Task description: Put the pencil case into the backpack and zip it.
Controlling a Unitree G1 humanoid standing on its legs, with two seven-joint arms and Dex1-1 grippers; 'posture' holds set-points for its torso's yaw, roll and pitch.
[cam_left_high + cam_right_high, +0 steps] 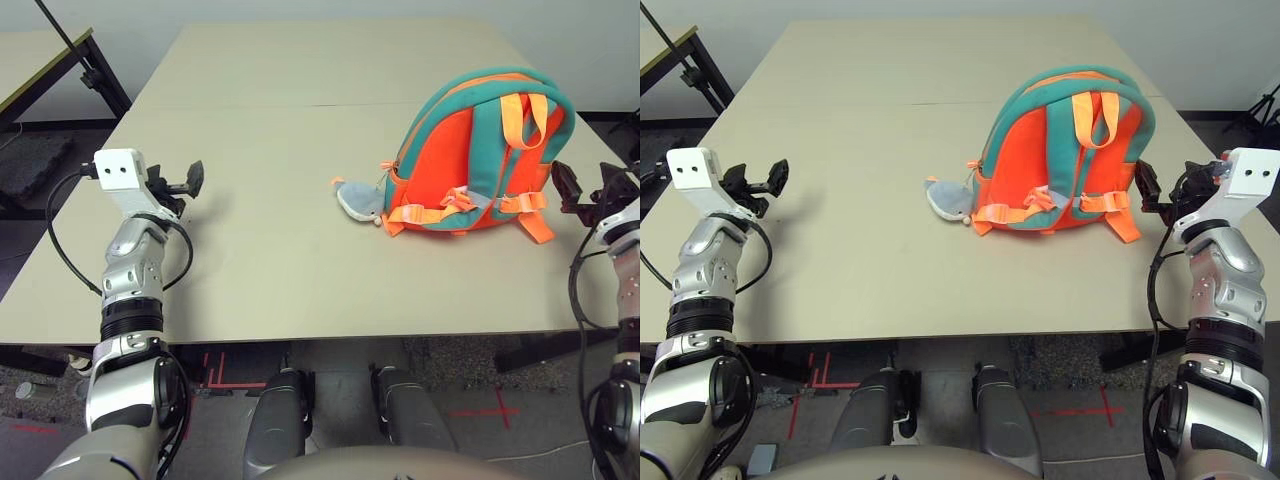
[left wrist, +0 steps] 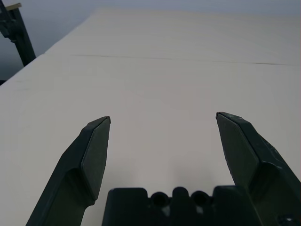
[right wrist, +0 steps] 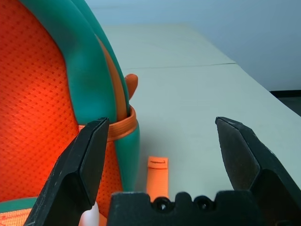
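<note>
Standing strap-side toward me on the beige surface [image 1: 250, 250], the backpack [image 1: 1060, 150] has its plush toy [image 1: 948, 200] alongside; the left pincer [image 1: 190, 180] and right pincer [image 1: 1152, 190] gape wide, empty.

I've got the backpack [image 1: 480, 160] on the table [image 1: 260, 250], right of centre, strap side facing me, standing upright. Plush toy [image 1: 358, 198] lies on the table just left of the backpack's lower corner, touching it. One strap end [image 3: 157, 175] trails on the table off the backpack's right side. My right gripper [image 1: 1175, 190] sits just right of the backpack, over the table's right edge. My left gripper [image 1: 180, 182] is well apart on the left, above bare table. A second table [image 1: 40, 60] stands far back left.
</note>
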